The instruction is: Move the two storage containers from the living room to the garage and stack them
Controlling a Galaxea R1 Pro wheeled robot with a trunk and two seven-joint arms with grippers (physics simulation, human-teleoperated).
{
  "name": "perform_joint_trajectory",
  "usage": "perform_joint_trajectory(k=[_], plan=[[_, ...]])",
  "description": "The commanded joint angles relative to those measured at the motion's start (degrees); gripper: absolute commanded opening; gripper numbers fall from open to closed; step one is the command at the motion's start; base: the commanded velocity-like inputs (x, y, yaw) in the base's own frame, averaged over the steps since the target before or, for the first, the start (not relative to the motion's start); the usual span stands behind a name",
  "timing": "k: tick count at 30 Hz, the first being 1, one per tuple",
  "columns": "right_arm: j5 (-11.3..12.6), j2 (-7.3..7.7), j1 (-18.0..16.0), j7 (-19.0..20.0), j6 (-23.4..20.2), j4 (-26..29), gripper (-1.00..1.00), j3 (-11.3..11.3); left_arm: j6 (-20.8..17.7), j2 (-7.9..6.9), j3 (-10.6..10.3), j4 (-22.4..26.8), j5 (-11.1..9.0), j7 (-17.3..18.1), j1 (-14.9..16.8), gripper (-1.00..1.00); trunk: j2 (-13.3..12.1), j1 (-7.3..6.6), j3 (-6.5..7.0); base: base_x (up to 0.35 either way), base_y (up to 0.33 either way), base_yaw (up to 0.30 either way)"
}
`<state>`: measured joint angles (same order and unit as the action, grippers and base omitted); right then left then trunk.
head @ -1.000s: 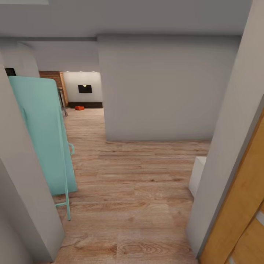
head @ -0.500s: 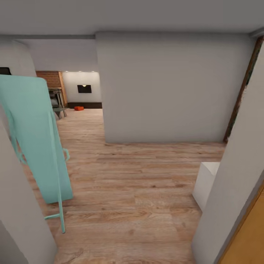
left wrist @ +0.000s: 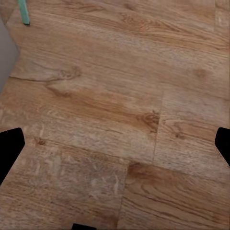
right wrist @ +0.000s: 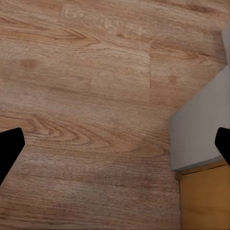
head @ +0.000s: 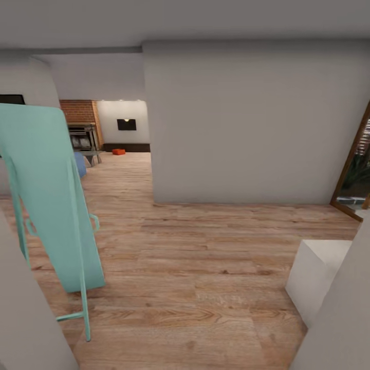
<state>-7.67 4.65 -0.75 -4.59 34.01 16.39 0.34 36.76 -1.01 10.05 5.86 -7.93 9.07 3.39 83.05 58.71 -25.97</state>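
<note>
Our view has moved forward since a second ago; one storage container point(head: 118, 151) sits far ahead of both spread, empty pincers, probably light and stiff; we'd grip its thin rim

no readable text, no labels, no numbers, no signs anywhere

Head looks down hallway; wrists face plank floor point(left wrist: 115, 96) closely.

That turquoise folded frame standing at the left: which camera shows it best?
The head view: the turquoise frame stands there nearly whole, on its own legs at the left. The left wrist view catches just a turquoise tip over the wood floor; the right wrist view looks at floor and a wall corner.
</note>
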Motion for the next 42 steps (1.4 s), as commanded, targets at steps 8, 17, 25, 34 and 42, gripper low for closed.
perform_joint_trajectory(k=[8,17,25,34,42], plan=[[-0.6,0.01,0.0,-0.5,0.1,0.0,1.00,0.1,0.1,0.02,0.2,-0.1,-0.6,0.6,0.0,1.00,0.0,0.02,-0.06,0.077,0.000,0.001],[-0.6,0.01,0.0,-0.5,0.1,0.0,1.00,0.0,0.1,-0.04,0.1,0.0,-0.6,0.7,0.0,1.00,0.0,0.02,-0.06,0.293,0.000,0.000],[-0.6,0.01,0.0,-0.5,0.1,0.0,1.00,0.1,0.1,-0.05,0.1,0.1,-0.6,0.7,0.0,1.00,0.0,0.02,-0.06,0.328,0.000,0.000],[-0.6,0.01,0.0,-0.5,0.1,0.0,1.00,0.0,0.1,-0.37,0.1,0.2,-0.6,0.5,0.0,1.00,0.0,0.02,-0.06,0.329,0.000,0.000],[-0.6,-0.18,0.0,-0.5,0.1,0.0,1.00,0.0,0.1,-0.05,0.1,0.2,-0.6,-2.9,0.0,1.00,0.0,0.02,-0.06,0.329,0.000,0.000]])
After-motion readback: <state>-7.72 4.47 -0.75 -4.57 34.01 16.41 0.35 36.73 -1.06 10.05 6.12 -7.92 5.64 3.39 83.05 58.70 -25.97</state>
